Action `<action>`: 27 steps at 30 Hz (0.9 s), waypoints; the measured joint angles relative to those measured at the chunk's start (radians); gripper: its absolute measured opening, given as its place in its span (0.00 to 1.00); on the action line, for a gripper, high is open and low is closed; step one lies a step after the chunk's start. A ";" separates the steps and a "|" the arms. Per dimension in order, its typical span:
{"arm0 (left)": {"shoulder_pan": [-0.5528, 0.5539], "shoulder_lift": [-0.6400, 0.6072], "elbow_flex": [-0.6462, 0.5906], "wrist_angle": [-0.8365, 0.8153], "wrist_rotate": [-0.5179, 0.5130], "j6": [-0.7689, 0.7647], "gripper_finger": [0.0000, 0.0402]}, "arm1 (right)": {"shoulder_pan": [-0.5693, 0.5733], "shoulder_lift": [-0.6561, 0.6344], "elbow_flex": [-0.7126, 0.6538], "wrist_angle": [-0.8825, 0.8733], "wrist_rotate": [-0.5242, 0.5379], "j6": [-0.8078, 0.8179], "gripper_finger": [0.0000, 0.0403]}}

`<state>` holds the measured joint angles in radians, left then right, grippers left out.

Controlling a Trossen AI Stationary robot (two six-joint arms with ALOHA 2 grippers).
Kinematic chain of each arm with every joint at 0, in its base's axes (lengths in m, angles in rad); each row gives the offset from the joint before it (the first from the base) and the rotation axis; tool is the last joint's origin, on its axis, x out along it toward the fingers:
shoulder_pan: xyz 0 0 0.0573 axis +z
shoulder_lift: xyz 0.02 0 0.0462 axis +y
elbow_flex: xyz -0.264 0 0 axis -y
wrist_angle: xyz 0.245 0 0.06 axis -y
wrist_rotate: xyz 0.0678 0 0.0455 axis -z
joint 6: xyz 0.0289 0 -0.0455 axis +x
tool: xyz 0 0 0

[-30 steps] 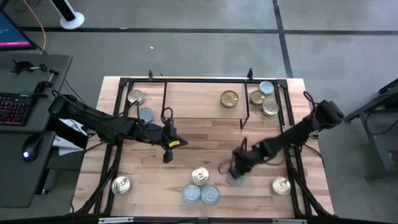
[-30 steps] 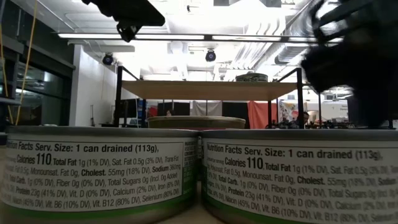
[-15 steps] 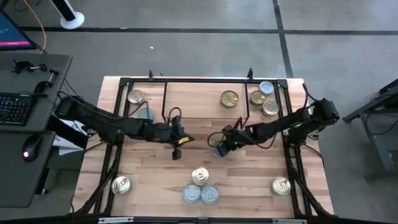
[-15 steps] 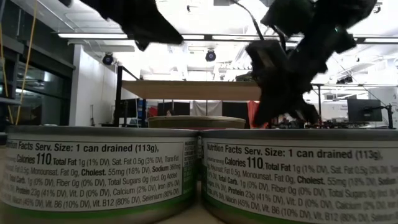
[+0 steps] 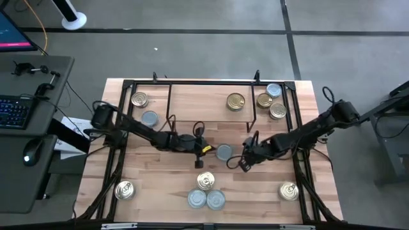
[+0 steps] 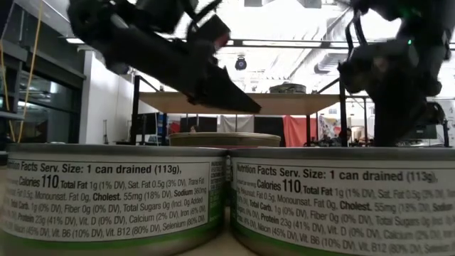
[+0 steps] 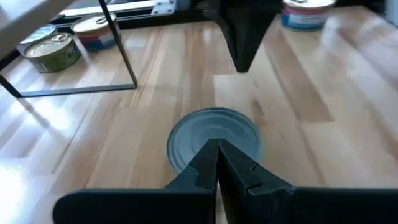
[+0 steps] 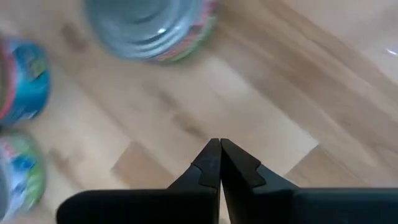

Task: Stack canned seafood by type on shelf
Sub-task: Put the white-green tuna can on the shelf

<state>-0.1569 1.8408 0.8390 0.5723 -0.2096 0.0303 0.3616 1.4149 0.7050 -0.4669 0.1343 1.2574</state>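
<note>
- High view: silver tin (image 5: 224, 152) stands on the tabletop (image 5: 281, 204), in front of the shelf (image 5: 204, 102).
- Left pincer (image 5: 203, 151) just beside the tin, right pincer (image 5: 245, 162) near it; both closed, empty.
- Tin likely rigid, dense, with a slick lid; grip it across the side wall.

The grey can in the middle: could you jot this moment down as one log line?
grey can: on tabletop, unheld | left gripper: shut, beside it | right gripper: shut, empty, other side | shelf: one gold can on top
</note>
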 joint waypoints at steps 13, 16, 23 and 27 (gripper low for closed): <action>0.043 0.137 0.124 -0.106 0.028 0.003 0.00 | -0.102 0.083 -0.094 0.297 0.149 0.088 0.00; 0.037 0.133 0.123 -0.117 0.036 -0.019 0.00 | -0.115 0.107 -0.088 0.316 0.148 0.094 0.00; 0.025 0.133 0.124 -0.157 0.066 -0.079 0.00 | -0.118 0.149 -0.087 0.449 0.142 0.076 0.00; 0.016 0.132 0.126 -0.211 0.064 -0.079 0.00 | -0.105 0.146 -0.071 0.449 0.140 0.068 0.00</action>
<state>-0.1404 1.9725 0.9649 0.3610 -0.1457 -0.0486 0.2567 1.5614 0.6335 -0.0177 0.2743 1.3256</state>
